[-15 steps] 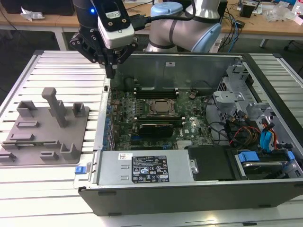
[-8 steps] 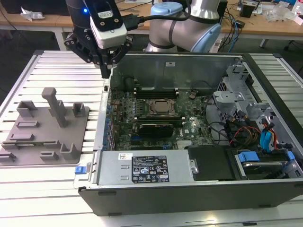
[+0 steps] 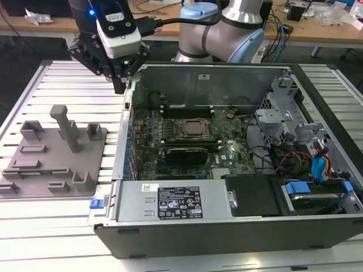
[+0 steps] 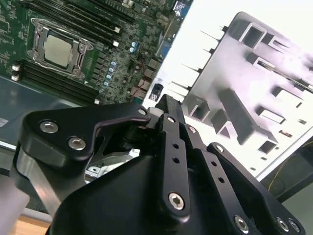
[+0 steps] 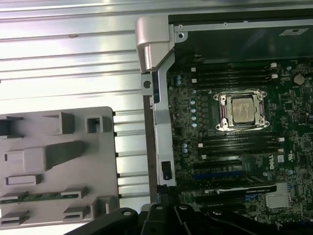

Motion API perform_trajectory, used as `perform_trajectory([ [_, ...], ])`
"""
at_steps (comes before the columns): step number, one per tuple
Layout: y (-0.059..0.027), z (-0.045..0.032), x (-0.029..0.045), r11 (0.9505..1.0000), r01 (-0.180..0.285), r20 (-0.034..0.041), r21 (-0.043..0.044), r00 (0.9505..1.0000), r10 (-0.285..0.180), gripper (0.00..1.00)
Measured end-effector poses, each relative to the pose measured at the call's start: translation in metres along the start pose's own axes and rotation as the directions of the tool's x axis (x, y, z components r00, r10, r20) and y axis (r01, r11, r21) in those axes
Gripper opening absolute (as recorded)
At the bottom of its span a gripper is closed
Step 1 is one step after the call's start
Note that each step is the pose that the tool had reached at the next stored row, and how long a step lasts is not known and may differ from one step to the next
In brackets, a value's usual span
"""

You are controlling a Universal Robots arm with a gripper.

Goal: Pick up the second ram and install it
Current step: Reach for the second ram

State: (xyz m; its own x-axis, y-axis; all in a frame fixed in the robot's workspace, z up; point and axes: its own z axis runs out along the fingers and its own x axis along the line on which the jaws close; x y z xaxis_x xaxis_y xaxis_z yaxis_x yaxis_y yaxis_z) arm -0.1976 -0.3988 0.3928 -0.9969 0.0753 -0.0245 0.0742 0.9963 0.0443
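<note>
Claw point(image 3: 119, 86) hangs in the upper left of the exterior view. It sits over the strip of slatted aluminium worktop point(image 3: 74, 85) between the grey plastic fixture plate point(image 3: 62, 164) and the open black PC case point(image 3: 215, 85). Its fingers look drawn together with nothing gripped. The second wrist view shows the claw point(image 4: 166, 102) the same way, tips bare.

Second ram point(image 5: 44, 197): thin dark green memory stick, seated in a long slot of the fixture plate point(image 5: 98, 166) in the first wrist view, only its narrow green edge showing. Not picked yet, well apart from the claw.

Inside the case: green motherboard point(image 5: 195, 122), silver CPU socket point(image 5: 242, 110), long black memory slots point(image 5: 234, 73) on both sides of the socket. Can't tell from here which slot is free.

My read is that the step in hand is the approach to the stick. Notes for doing it well:
- Spread the fingers enough to clear the board's thickness before going down, not at the slot.
- Square the pads to the flat faces and grip mid-length so the stick can't pivot.
- Pull straight out along the slot walls, no twist. The fit looks snug, and a thin board would likely bind or flex.
- Route clear of the tall grey post point(image 3: 67, 127) on the fixture.
- Use moderate squeeze. The part is probably light with smooth faces, so slip is a bigger risk than weight.
</note>
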Motion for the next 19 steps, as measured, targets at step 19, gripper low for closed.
perform_trajectory([
  [19,-0.0033,-0.0011,0.0436,1.0000,0.000,0.0011,-0.0001,1.0000,0.000,0.08],
])
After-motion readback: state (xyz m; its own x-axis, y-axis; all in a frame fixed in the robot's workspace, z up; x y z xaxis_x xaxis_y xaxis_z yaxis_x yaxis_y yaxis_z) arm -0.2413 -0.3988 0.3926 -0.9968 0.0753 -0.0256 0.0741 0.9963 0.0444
